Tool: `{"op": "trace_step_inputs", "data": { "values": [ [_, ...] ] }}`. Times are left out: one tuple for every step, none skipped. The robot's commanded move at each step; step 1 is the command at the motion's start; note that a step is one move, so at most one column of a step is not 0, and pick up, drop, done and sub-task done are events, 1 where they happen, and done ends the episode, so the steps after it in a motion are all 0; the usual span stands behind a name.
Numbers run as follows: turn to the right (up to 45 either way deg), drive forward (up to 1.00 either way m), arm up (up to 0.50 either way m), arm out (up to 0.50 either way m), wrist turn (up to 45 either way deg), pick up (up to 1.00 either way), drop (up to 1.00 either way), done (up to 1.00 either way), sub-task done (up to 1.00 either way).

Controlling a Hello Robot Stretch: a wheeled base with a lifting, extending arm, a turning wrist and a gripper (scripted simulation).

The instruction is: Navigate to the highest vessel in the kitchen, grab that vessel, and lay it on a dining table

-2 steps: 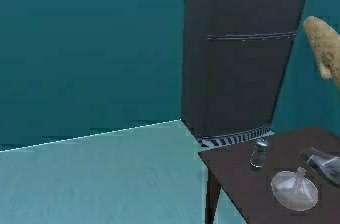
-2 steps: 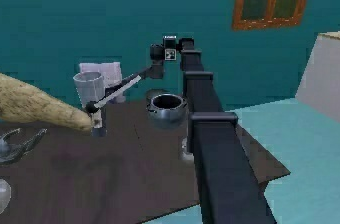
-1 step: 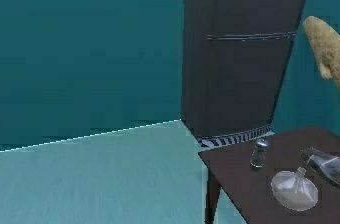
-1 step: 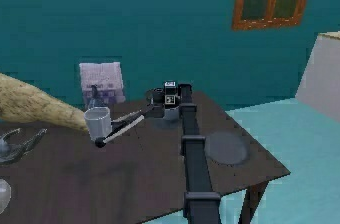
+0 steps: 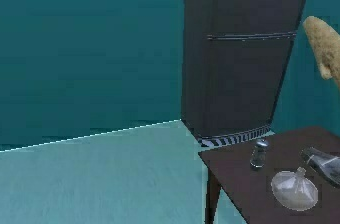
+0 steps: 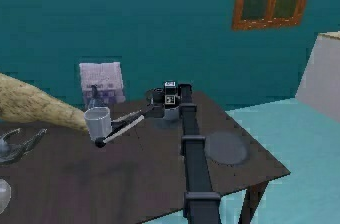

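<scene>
At the table (image 6: 98, 185)'s far side, by the claw (image 6: 104, 139)'s tip: a grey cup (image 6: 99, 122). Held or resting, cannot tell. Seemingly the laying-down step; next, lowering gently, letting go, drawing back.

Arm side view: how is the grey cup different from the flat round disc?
The cup is pale grey; the disc is dark grey. The cup is upright with walls; the disc lies flat. In the arm side view the cup is left of the arm, the disc right. Both are round.
</scene>
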Motion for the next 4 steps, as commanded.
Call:
{"op": "trace_step_inputs", "data": {
  "values": [
    [0.0, 0.0, 0.0, 0.0, 0.0, 0.0, 1.0, 0.0, 0.0],
    [0.0, 0.0, 0.1, 0.0, 0.0, 0.0, 0.0, 0.0, 0.0],
    [0.0, 0.0, 0.0, -0.08, 0.0, 0.0, 0.0, 0.0, 0.0],
    [0.0, 0.0, 0.0, 0.0, 0.0, 0.0, 0.0, 1.0, 0.0]
  ]
}}
